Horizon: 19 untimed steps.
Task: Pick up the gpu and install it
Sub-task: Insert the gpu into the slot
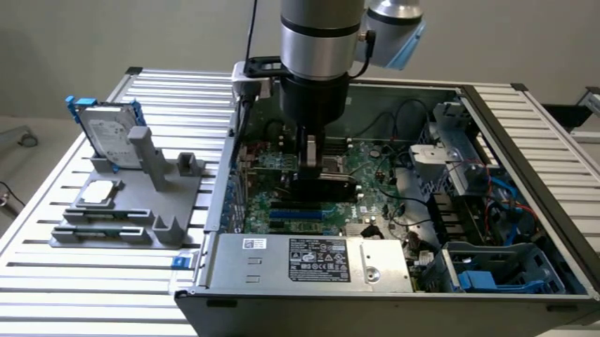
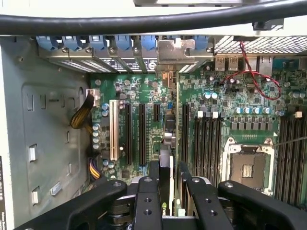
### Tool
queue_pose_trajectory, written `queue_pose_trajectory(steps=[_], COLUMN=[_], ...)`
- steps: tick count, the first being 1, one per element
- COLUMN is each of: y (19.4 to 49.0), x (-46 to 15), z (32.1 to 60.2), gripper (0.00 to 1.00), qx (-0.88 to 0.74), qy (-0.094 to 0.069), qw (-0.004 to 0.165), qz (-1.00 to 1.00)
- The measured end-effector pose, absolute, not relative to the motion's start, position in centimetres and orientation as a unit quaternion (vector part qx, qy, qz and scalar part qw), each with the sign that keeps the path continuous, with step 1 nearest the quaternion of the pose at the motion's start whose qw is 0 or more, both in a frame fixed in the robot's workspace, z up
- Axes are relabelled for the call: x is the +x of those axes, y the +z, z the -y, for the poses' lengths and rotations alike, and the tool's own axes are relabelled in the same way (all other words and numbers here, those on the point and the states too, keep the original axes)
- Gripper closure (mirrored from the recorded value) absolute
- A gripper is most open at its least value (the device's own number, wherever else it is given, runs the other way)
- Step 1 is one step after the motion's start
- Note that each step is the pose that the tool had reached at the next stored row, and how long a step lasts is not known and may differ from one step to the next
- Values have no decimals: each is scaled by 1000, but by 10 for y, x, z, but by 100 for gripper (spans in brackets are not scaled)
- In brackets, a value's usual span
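A slatted metal table (image 1: 56, 281) is carrying an open computer case (image 1: 525, 232) before a grey wall; on the exterior view's left, a grey fixture (image 1: 140, 210) is holding a hard drive (image 1: 111, 137); inside the case, the gripper (image 2: 170, 184) is pinching the gpu (image 1: 324, 188) edge-on over the motherboard (image 2: 144, 96) slots, with its fingers (image 2: 146, 201) pressing the card's two faces.

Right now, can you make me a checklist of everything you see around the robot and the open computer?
Surface: slatted metal table, carrying the open computer case.
Job's things: gpu held edge-on, lined up along the motherboard slots; seated or not, cannot tell.
Clutter: grey holder on the table, with a blue-framed hard drive standing in it.
Gripper: gripper shut on the gpu, down inside the case.
Cables: black cable near the wrist; red wires and yellow and black wires inside the case.
Surroundings: plain grey wall behind the table.
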<state>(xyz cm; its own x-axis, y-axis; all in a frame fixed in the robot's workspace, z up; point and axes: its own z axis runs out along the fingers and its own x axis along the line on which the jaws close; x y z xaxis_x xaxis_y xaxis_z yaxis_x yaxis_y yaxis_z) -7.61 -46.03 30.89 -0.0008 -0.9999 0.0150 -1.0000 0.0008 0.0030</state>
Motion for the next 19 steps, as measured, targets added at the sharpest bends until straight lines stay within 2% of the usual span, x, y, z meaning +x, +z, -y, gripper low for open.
queue_pose_trajectory(steps=[19], y=[295], x=[-79], z=[460], gripper=[74], qx=[699], qy=[4], qw=[6], qz=[715])
